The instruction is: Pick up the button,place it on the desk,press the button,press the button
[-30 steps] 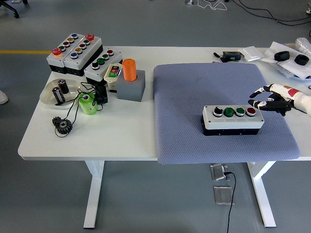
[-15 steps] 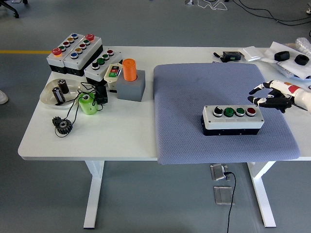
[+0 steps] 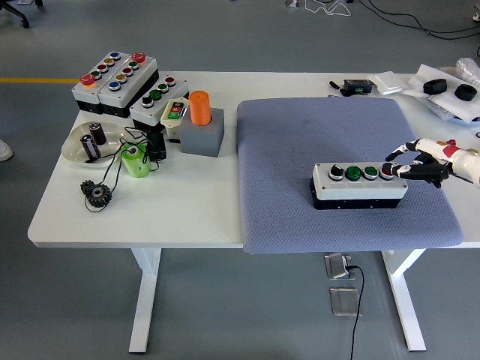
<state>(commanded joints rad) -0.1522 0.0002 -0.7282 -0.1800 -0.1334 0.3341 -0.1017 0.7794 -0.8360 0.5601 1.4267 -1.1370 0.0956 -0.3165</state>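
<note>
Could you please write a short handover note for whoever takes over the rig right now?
Right hand: fingers curled, holding nothing, fingertips at the red button at the right end of the four-button control box; contact cannot be confirmed.
Left hand: not in view.
The box sits flat on the grey mat on the white table, so picking and placing look done.
Left: the button presses; whether one has been made cannot be told. The spare button boxes at the far left are untouched.
</note>
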